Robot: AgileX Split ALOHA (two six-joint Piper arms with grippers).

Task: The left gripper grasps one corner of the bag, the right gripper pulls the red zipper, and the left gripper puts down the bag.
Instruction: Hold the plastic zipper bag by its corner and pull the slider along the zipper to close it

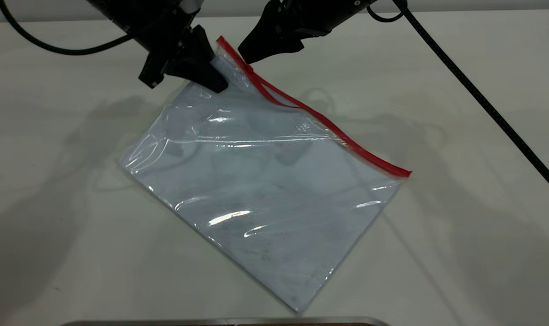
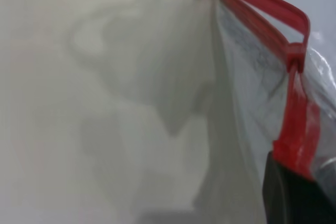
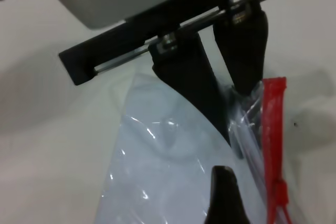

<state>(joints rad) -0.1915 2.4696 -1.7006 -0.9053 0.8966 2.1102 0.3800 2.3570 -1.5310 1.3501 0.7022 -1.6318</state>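
Observation:
The bag (image 1: 265, 194) is a clear pouch lying slanted on the table, its far corner lifted. My left gripper (image 1: 218, 81) is shut on that corner next to the red zipper (image 1: 329, 124). In the left wrist view its black jaw (image 2: 296, 195) clamps the clear plastic beside the end of the red strip (image 2: 299, 129), and the slider (image 2: 294, 61) sits just beyond. My right gripper (image 1: 248, 58) hovers at the zipper close to the held corner. In the right wrist view one finger (image 3: 223, 198) shows over the plastic, apart from the slider (image 3: 278, 192), so the jaws stand open. The left fingers (image 3: 194, 82) pinch the bag there.
The white table (image 1: 460, 235) surrounds the bag on all sides. A braided cable (image 1: 483, 102) runs across the right side. A grey metal edge (image 1: 224, 322) shows at the near border.

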